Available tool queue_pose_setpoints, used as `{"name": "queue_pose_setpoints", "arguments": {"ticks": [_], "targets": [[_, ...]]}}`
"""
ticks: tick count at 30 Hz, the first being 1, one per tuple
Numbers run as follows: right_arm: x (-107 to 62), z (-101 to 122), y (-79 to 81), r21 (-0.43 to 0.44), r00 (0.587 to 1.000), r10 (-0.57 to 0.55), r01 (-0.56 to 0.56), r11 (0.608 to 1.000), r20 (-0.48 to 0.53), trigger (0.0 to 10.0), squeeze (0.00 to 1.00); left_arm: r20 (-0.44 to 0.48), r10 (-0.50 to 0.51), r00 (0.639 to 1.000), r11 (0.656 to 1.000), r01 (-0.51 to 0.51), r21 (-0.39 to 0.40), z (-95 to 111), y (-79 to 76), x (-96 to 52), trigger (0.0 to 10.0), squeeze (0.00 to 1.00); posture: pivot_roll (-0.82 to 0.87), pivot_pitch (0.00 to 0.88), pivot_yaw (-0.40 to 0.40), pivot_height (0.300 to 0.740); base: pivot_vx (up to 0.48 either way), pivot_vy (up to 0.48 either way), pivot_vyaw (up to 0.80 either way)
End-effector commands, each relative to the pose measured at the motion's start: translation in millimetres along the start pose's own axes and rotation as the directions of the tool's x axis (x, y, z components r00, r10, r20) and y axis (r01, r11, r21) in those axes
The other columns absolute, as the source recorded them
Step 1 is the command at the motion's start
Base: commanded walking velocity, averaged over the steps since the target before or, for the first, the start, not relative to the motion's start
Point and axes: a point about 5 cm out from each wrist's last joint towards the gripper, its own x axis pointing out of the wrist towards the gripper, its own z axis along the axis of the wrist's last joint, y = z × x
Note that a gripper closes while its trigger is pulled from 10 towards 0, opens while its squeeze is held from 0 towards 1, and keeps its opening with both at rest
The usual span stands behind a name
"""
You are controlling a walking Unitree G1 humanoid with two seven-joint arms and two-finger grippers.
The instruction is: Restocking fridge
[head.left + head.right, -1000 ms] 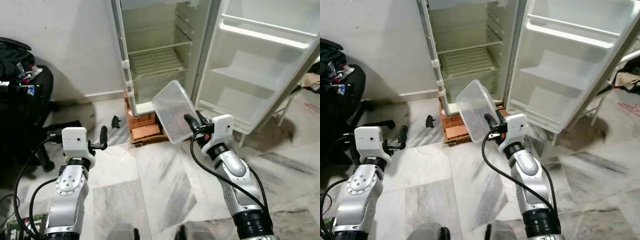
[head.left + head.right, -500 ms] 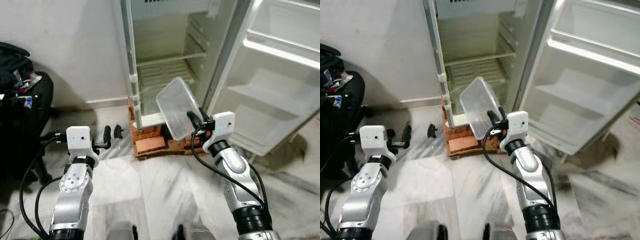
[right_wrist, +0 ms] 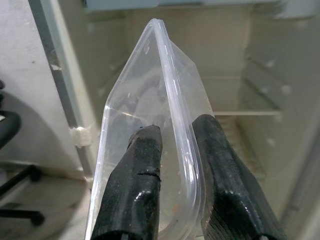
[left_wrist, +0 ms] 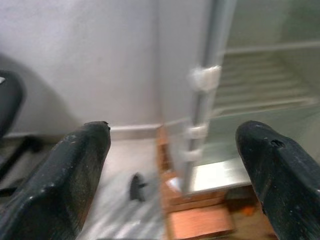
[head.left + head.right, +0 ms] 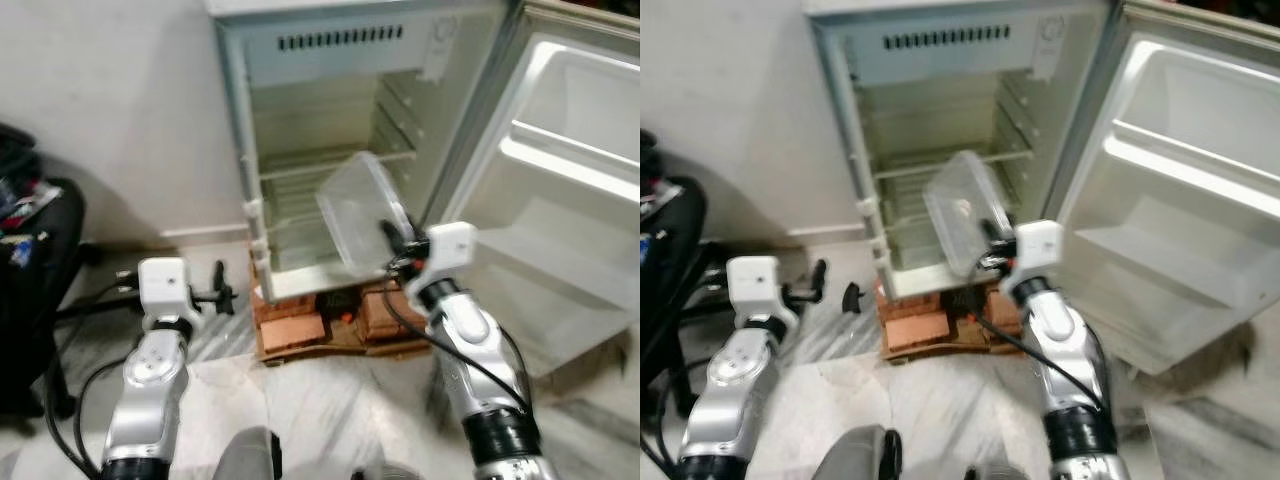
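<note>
Two grippers in view before an open fridge [image 5: 330, 130]. Right gripper [image 3: 175, 145] is raised in front of the fridge opening, its two black fingers [image 3: 135, 195] clamped on the rim of a clear plastic container [image 5: 360, 210]: in the right wrist view one finger lies inside the container wall and the other outside, with the rim edge running up between them. Container is empty as far as can be seen, held tilted on edge, its far end pointing toward the fridge interior, level with the wire shelf [image 5: 300, 165]; whether it has crossed the opening cannot be told from the head views. Left gripper [image 4: 172, 150] is held low at the robot's left, fingers spread wide apart and holding nothing; its wrist view looks at the left edge of the fridge cabinet and the white wall [image 4: 90, 55]. Fridge door [image 5: 560, 230] stands swung open to the right, its door shelves bare. Fridge cabinet rests on red bricks [image 5: 300, 330] on the marble floor [image 5: 320, 410]. Small black object [image 5: 852, 296] lies on the floor just left of the bricks. Black chair [image 5: 40, 290] stands at far left. Head views are somewhat blurred.
</note>
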Motion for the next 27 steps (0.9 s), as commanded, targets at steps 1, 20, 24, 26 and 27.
{"name": "queue_pose_setpoints", "arguments": {"ticks": [1, 20, 24, 26, 27], "targets": [[-4.4, 0.6, -9.8, -0.022, 1.0, -0.025, 0.025, 0.999, 0.0, 10.0, 0.0, 0.002, -0.015, 1.0, 1.0, 0.015, -0.015, 1.6, -6.2, 0.6, 10.0, 0.0, 0.07, 0.083, -0.006, 0.74, 0.341, 0.337, 0.0], [-1.2, -0.6, -11.4, -0.033, 1.0, -0.02, 0.02, 0.999, -0.002, 10.0, 0.0, -0.012, -0.015, 1.0, 1.0, 0.015, -0.011, -0.1, -6.5, 2.8, 10.0, 0.0, 0.07, 0.072, -0.011, 0.74, 0.179, 0.406, 0.0], [-0.4, -1.7, -13.5, -0.033, 1.0, -0.029, 0.028, 0.999, -0.005, 10.0, 0.0, 0.001, -0.018, 1.0, 1.0, 0.018, -0.005, 0.7, -7.0, 2.9, 10.0, 0.0, 0.07, 0.068, -0.013, 0.74, 0.0, 0.0, 0.0], [-0.5, -2.1, -13.4, -0.033, 1.0, -0.03, 0.03, 0.999, -0.005, 10.0, 0.0, 0.0, -0.016, 1.0, 1.0, 0.016, -0.005, 0.5, -6.9, 2.9, 10.0, 0.0, 0.07, 0.065, -0.013, 0.74, 0.0, 0.0, 0.0], [-0.5, -2.1, -13.1, -0.033, 1.0, -0.029, 0.029, 0.999, -0.005, 10.0, 0.0, -0.001, -0.016, 1.0, 1.0, 0.016, -0.006, 0.3, -7.0, 2.8, 10.0, 0.0, 0.07, 0.065, -0.013, 0.74, 0.0, 0.0, 0.0]]}}
